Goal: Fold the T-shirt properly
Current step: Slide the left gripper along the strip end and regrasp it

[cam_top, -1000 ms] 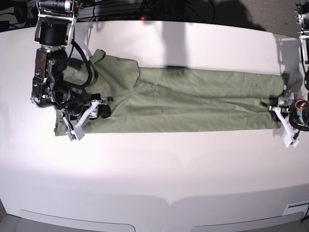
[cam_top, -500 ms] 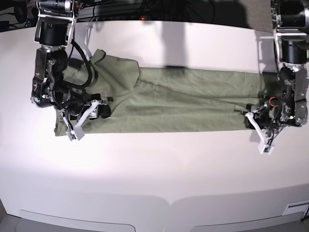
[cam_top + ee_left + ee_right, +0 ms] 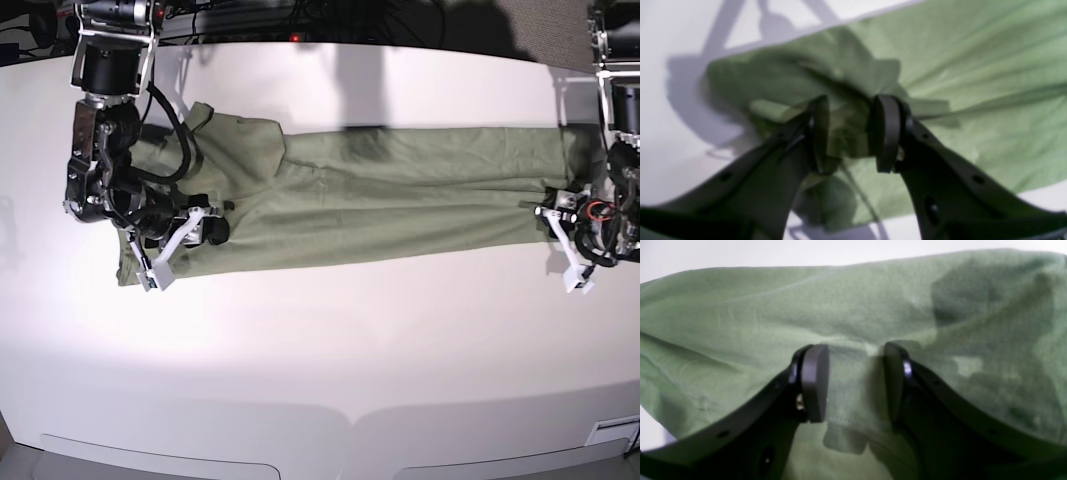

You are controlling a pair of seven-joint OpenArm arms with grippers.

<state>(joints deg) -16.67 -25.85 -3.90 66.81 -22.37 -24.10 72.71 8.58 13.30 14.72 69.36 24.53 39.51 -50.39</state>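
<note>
The shirt (image 3: 380, 195) is laid out on the bench (image 3: 320, 350) as a long strip, its long axis running 9 to 3 o'clock in the base view. Neither end is pinched: bunched fabric is pressed by the part-open left hand (image 3: 848, 133) at 3 o'clock, and the right hand (image 3: 853, 383) is part open over the fabric at 9. Nothing else is seen blocking, so an end-to-end fold looks doable.

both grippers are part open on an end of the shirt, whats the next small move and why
Probably keep sliding the left gripper's end slightly toward the back while the right gripper stays still. The left gripper and the right gripper are each part open on the T-shirt, which lies stretched in a long band on the table.
</note>
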